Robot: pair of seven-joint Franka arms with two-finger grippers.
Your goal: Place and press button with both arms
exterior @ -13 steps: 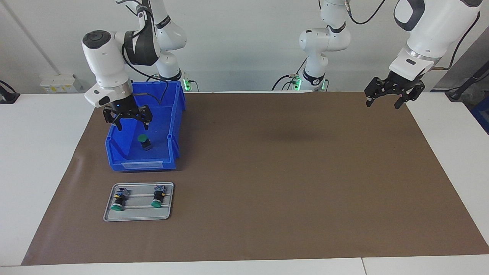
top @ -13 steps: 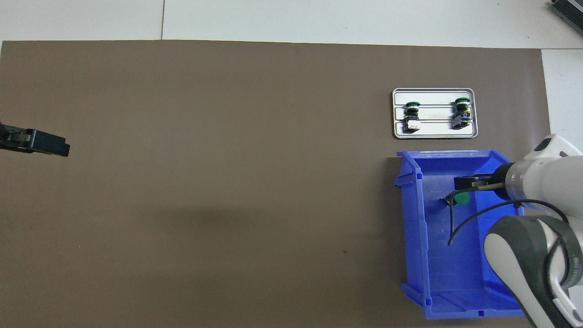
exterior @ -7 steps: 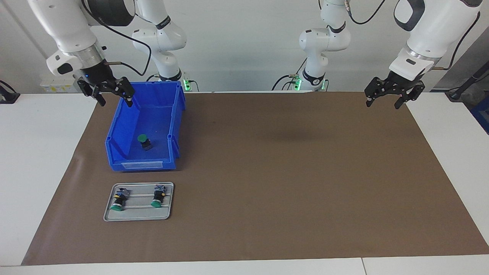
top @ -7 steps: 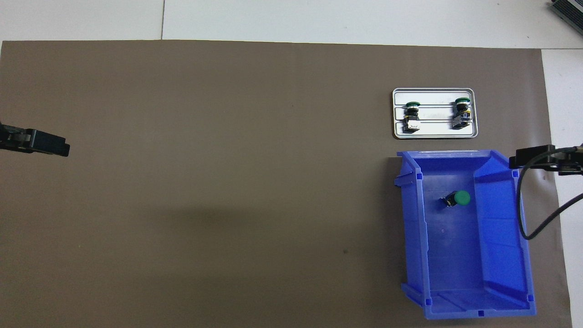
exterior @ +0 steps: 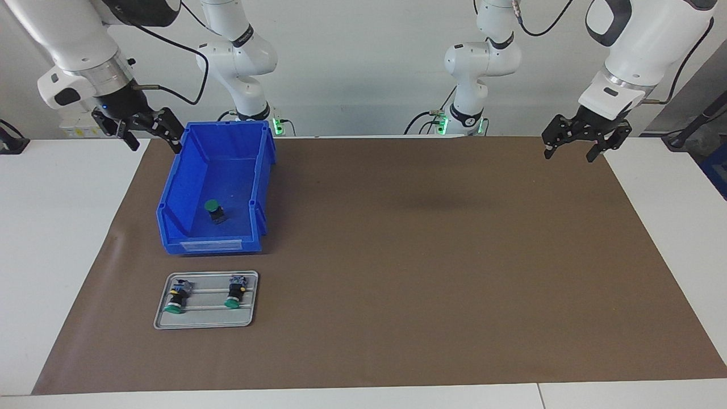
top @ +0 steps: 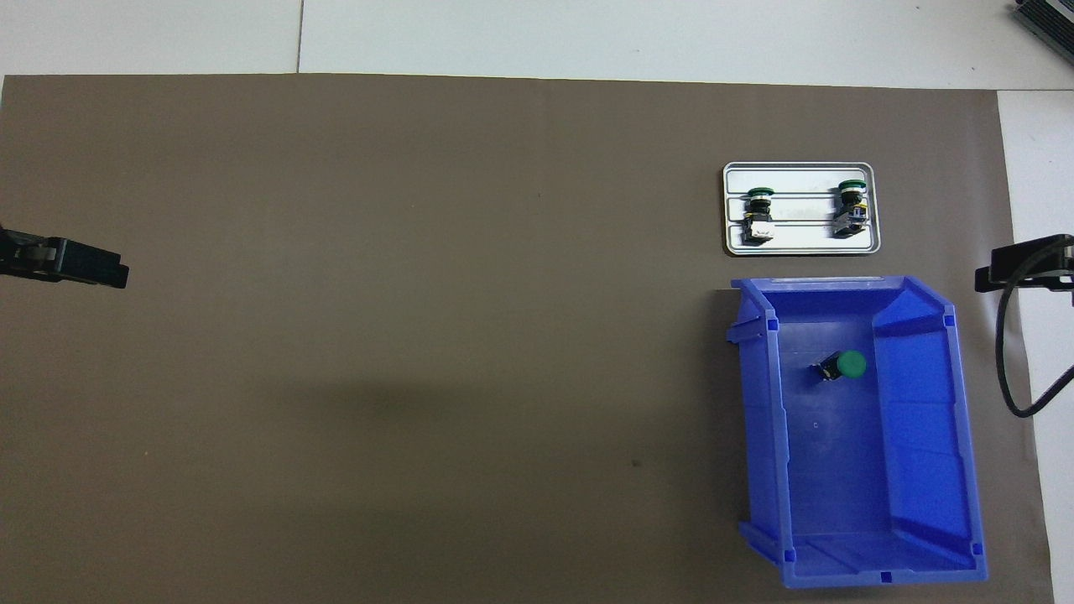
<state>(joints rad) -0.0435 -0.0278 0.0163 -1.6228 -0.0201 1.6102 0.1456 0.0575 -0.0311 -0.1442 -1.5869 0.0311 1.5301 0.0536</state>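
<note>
One green-capped button (exterior: 214, 209) (top: 843, 366) lies alone on the floor of the blue bin (exterior: 187, 187) (top: 759, 419). Two more buttons (exterior: 176, 298) (exterior: 234, 292) rest on the silver tray (exterior: 205, 318) (top: 797, 176), caps pointing away from the robots. My right gripper (exterior: 154, 142) (top: 1019, 267) hangs open and empty over the mat's edge beside the bin, clear of the bin wall. At the left arm's end of the table my left gripper (exterior: 569, 154) (top: 84, 267) waits open and empty above the mat.
A brown mat (exterior: 397, 255) covers most of the white table. The bin stands nearer to the robots than the tray, both toward the right arm's end. A black cable (top: 1007, 369) loops down from the right wrist.
My right gripper rose out of the bin with nothing in it and swung out past the bin's side. The button stayed in the bin. The left arm has not moved.
</note>
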